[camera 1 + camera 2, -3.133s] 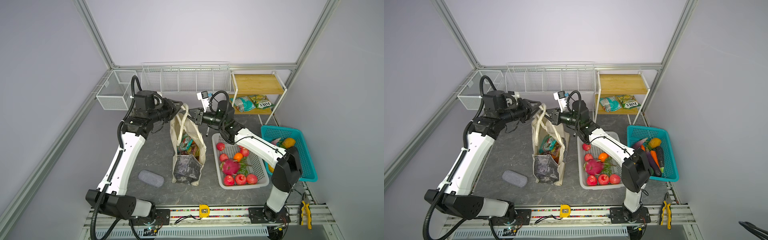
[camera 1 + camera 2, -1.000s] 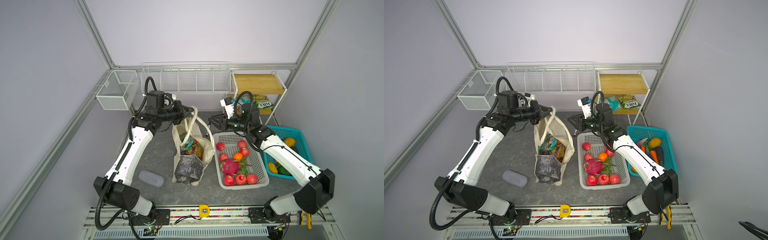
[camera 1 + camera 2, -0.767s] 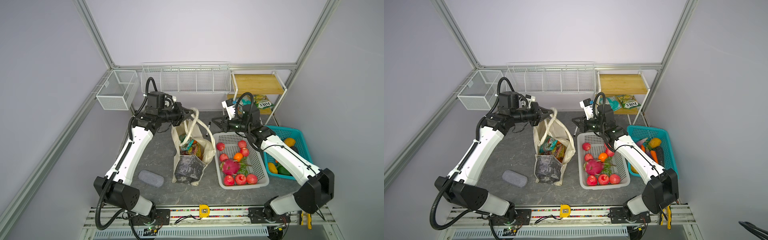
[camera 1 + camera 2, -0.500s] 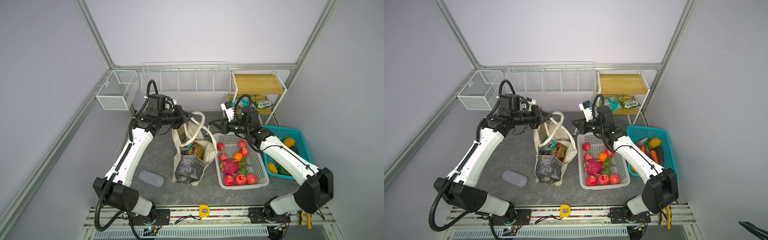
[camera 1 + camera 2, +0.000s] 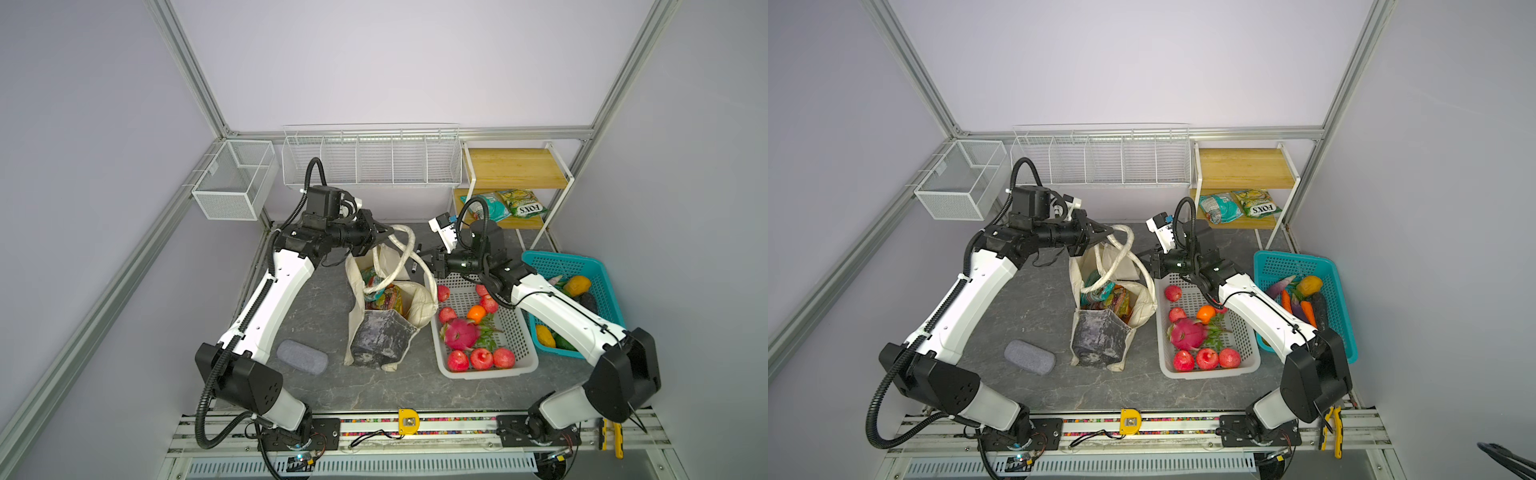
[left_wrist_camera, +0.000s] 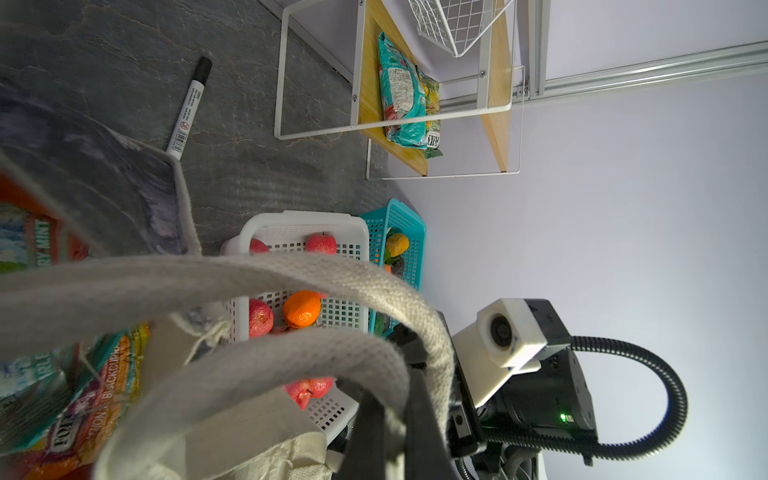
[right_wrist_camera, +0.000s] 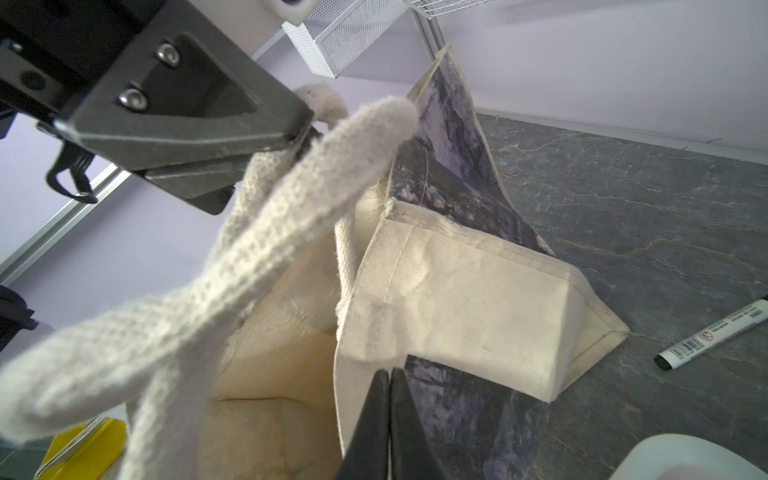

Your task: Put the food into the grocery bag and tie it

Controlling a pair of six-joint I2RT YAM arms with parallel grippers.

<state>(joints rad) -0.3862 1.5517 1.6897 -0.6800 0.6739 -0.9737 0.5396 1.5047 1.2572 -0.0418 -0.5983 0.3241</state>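
Note:
The cream grocery bag [image 5: 382, 336] with a dark marbled panel stands mid-table, with colourful snack packets [image 5: 382, 297] inside it. My left gripper [image 5: 390, 232] [image 6: 392, 390] is above the bag's far rim, shut on its looped handles [image 5: 409, 245]. My right gripper [image 5: 419, 249] [image 7: 389, 372] sits beside the bag's right rim, just right of the handle loop. It is shut with nothing between its fingers. Red apples [image 5: 480, 359], an orange [image 5: 476, 312] and a pink dragon fruit [image 5: 459, 334] lie in the white basket [image 5: 490, 372].
A teal basket [image 5: 582, 266] of vegetables stands at the right edge. Two snack packets [image 5: 503, 205] lie on the wooden shelf at the back right. A black marker pen [image 5: 414, 266] lies behind the bag, and a grey case [image 5: 302, 357] lies to the bag's left front.
My right gripper has moved right, away from the bag handles, and shut. The handle loop held by my left gripper has spread out to the right.

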